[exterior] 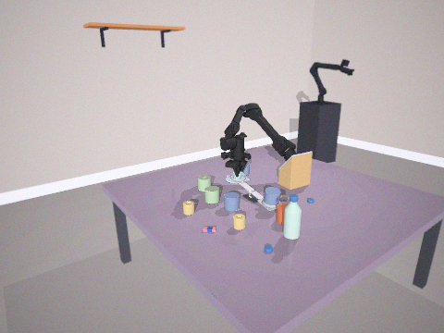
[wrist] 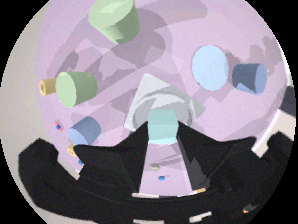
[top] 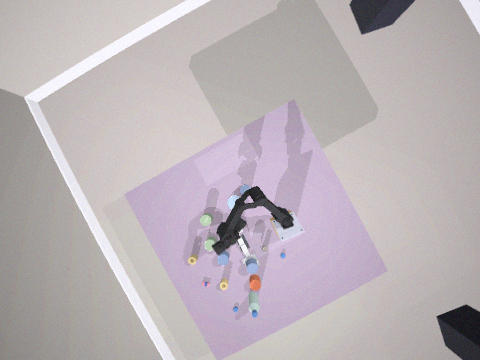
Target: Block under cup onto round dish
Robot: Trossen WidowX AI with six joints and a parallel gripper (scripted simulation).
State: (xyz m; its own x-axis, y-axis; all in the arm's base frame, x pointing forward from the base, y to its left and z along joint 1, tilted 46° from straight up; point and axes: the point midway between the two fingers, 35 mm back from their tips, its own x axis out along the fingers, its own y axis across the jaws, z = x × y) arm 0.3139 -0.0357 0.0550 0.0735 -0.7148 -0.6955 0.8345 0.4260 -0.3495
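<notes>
Hand on block, dish next.
My hand (wrist: 161, 137) is drawn narrow around the mint block (wrist: 161, 123), which sits on the balance (wrist: 149, 95) end; the grip looks firm, though the view is coarse. In the wrist view the dish (wrist: 209, 67) lies near, up and right, with an upright cup (wrist: 250, 76) just beside it.

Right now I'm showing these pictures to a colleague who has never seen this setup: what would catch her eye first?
Probably the black arm arching down over the middle of the purple table, its gripper closing on a small teal block at the far end of the little balance. Next, the clutter of green, yellow and blue cups around it, with a pale bottle standing nearer the front.
</notes>
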